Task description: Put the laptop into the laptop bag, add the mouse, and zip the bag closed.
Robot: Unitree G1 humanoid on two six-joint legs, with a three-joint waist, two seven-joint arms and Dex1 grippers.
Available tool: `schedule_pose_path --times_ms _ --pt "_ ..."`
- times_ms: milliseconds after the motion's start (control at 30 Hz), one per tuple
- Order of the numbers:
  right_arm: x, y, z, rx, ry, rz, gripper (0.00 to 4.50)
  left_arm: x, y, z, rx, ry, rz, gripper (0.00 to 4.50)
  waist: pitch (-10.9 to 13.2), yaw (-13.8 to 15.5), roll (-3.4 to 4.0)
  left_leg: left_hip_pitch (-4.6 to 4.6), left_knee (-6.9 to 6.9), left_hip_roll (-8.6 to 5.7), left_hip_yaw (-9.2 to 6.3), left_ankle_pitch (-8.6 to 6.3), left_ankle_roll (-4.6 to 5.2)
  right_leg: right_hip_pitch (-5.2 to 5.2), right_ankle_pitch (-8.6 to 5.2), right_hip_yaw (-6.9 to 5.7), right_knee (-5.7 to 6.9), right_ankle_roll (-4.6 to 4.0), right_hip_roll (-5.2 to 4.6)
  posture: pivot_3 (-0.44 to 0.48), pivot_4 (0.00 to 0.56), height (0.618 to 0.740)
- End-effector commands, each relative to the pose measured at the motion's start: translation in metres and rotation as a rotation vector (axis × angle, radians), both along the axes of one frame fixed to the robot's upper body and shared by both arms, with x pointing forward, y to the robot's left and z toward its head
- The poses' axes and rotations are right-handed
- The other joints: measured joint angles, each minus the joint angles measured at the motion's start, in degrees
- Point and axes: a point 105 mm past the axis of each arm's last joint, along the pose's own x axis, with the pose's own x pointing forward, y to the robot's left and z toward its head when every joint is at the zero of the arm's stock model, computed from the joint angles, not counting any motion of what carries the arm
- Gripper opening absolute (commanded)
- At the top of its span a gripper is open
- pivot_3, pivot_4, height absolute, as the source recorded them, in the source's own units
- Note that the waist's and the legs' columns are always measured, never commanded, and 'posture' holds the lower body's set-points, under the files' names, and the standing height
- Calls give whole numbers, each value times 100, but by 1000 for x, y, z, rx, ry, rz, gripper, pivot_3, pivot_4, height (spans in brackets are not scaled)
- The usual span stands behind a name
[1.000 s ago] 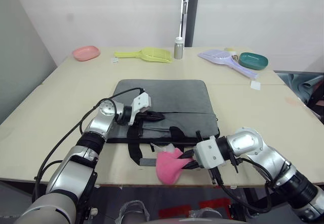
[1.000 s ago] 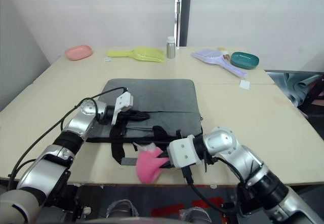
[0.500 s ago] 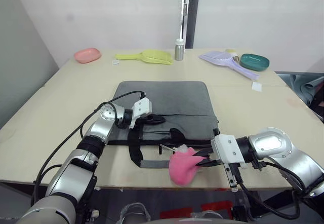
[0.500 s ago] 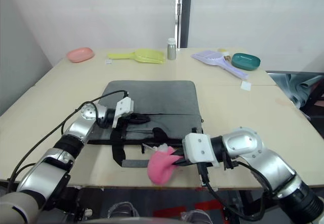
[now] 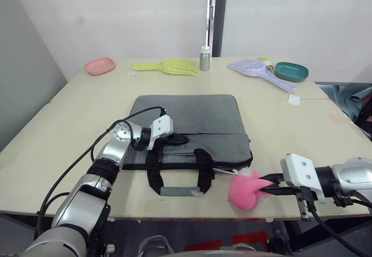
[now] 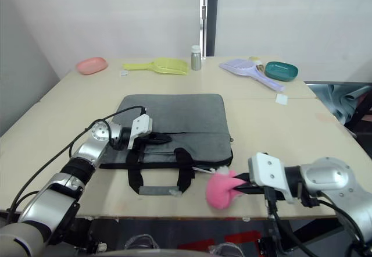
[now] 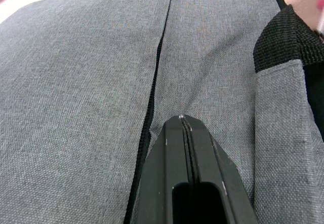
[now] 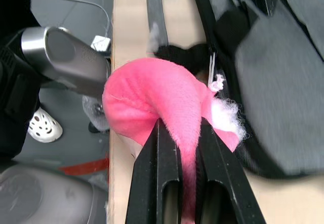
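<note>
The grey laptop bag (image 5: 195, 120) lies flat in the middle of the table, its black handles (image 5: 177, 178) spread toward the front edge. My left gripper (image 5: 179, 139) is shut on the bag's fabric beside the black zipper line (image 7: 152, 82), where the cloth puckers at the fingertips (image 7: 182, 125). My right gripper (image 5: 268, 185) is shut on the pink fluffy ball charm (image 5: 246, 191), held just off the bag's front right corner at the table edge. A thin cord (image 8: 213, 68) runs from the charm (image 8: 152, 100) back to the bag. The laptop and the mouse are hidden or out of view.
Along the far edge stand a pink dish (image 5: 99, 66), a yellow scoop (image 5: 168, 66), a small metal bottle (image 5: 204, 57), a lavender scoop (image 5: 258, 70) and a green dish (image 5: 291, 70). A white scrap (image 5: 293, 99) lies to the right of the bag.
My right gripper has carried the pink charm to the right along the bag's front edge, from in front of the handles to past the right corner. The left gripper stayed on the bag.
</note>
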Motion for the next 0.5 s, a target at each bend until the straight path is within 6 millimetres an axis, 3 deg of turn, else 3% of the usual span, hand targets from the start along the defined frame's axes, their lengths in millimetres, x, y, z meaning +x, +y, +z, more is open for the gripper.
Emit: schedule_pose_path --times_ms 33,233,500 --pt "6 -22 12 -33 -56 -81 13 -23 25 -62 176 237 44 0 1 0 -2 3 -3 -1 3 0 0 0 -1 4 0 1 0 0 150 740" --pt "5 -42 11 -41 -47 -178 13 -23 22 -63 172 239 37 0 4 10 -7 10 -14 -4 8 0 0 -2 -4 12 -1 6 -2 0 150 740" --pt "7 -69 26 83 -18 -393 13 -29 27 -71 200 246 26 0 3 -1 -9 12 -29 -30 16 -3 6 -4 -17 21 -9 28 -33 0 150 740"
